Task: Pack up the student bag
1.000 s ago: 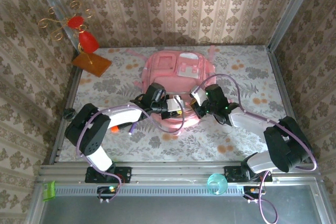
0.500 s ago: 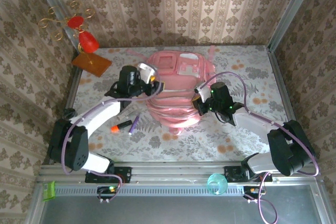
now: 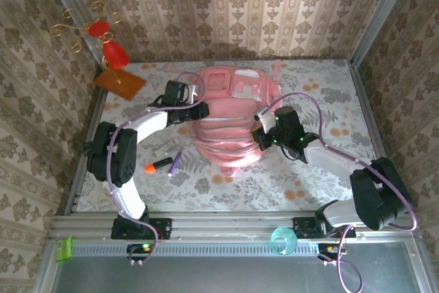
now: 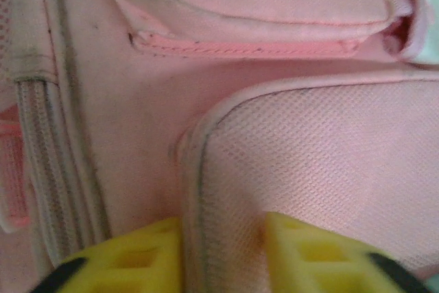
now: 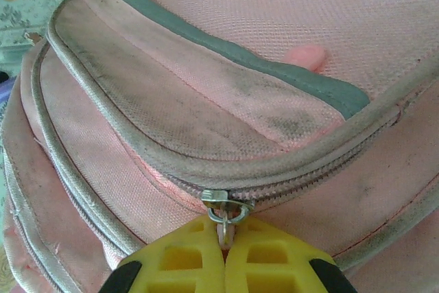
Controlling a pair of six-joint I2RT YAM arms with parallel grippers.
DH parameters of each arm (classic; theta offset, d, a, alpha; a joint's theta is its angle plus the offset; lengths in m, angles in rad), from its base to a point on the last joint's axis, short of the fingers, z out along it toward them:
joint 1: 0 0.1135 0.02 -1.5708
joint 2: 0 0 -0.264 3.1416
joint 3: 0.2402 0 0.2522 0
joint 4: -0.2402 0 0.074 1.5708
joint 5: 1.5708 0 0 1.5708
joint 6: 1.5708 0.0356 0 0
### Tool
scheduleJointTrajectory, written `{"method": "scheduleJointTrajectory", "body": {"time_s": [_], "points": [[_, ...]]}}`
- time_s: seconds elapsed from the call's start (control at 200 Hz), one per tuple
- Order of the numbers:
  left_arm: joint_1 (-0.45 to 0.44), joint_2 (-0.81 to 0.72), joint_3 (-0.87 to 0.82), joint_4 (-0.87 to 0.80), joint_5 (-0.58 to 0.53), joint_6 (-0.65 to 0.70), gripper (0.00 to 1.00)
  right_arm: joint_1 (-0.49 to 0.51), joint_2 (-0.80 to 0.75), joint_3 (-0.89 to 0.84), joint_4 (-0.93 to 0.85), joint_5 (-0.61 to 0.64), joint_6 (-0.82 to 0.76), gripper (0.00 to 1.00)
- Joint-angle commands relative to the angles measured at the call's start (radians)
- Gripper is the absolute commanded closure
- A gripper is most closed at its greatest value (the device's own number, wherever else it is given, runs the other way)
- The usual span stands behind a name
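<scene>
**A:** Where's the student bag (image 3: 228, 127) from your seat?

**B:** Overhead I have it lying mid-table on the floral cloth (image 3: 322, 169), with both arms reaching onto it. An orange marker (image 3: 158, 165) and a purple pen (image 3: 175, 162) lie on the cloth just to its left, apart from the bag.

**A:** And the right gripper (image 3: 260, 132)?

**B:** From above I can place it at the bag's right flank, but the jaws are too small to read there. Its wrist camera gives me the detail. The yellow fingers (image 5: 274, 265) are pressed together, clamping the metal zipper pull (image 5: 223, 205) of a grimy, grey-trimmed pocket.

**A:** Left gripper (image 3: 196, 108)?

**B:** Overhead it sits against the bag's upper-left side. On its own wrist view I see two yellow fingertips (image 4: 322, 259) a narrow gap apart. A piped pocket edge (image 4: 195, 169) runs down between them. They don't actually pinch the fabric, they just straddle it.
</scene>
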Motion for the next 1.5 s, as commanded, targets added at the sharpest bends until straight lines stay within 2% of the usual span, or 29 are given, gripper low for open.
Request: {"method": "scheduleJointTrajectory", "body": {"time_s": [0.0, 0.085, 0.23, 0.315, 0.35, 0.455, 0.665, 0.805, 0.945, 1.025, 1.12, 1.29, 1.495], "points": [[-0.003, 0.036, -0.006, 0.087, 0.118, -0.109, 0.80, -0.010, 0.042, 0.102, -0.083, 0.064, -0.065, 1.00], [-0.008, 0.039, -0.036, 0.162, 0.111, -0.162, 1.00, -0.032, 0.088, 0.165, -0.146, 0.073, -0.117, 1.00], [-0.035, 0.002, -0.144, 0.342, -0.002, -0.319, 1.00, -0.061, 0.142, 0.242, -0.227, 0.124, -0.176, 1.00], [-0.062, -0.028, -0.215, 0.435, -0.118, -0.405, 1.00, -0.058, 0.132, 0.245, -0.255, 0.115, -0.138, 1.00], [-0.101, -0.036, -0.231, 0.442, -0.159, -0.433, 1.00, -0.051, 0.124, 0.237, -0.260, 0.111, -0.111, 1.00], [-0.139, -0.056, -0.280, 0.502, -0.276, -0.491, 1.00, 0.020, 0.103, 0.198, -0.252, 0.133, -0.040, 1.00], [-0.168, -0.091, -0.318, 0.539, -0.377, -0.547, 1.00, 0.163, 0.074, 0.151, -0.219, 0.190, 0.055, 1.00], [-0.171, -0.108, -0.335, 0.549, -0.408, -0.557, 1.00, 0.222, 0.029, 0.151, -0.227, 0.246, 0.038, 1.00], [-0.155, -0.136, -0.361, 0.556, -0.428, -0.569, 1.00, 0.220, -0.056, 0.134, -0.284, 0.337, -0.082, 1.00], [-0.151, -0.154, -0.370, 0.553, -0.437, -0.573, 1.00, 0.222, -0.070, 0.137, -0.308, 0.338, -0.117, 1.00], [-0.168, -0.161, -0.371, 0.559, -0.460, -0.584, 1.00, 0.278, -0.007, 0.169, -0.285, 0.280, -0.041, 1.00], [-0.202, -0.158, -0.364, 0.579, -0.491, -0.612, 1.00, 0.399, 0.192, 0.240, -0.203, 0.312, 0.073, 1.00], [-0.217, -0.160, -0.374, 0.606, -0.494, -0.631, 1.00, 0.452, 0.321, 0.334, -0.112, 0.345, 0.148, 1.00]]}}
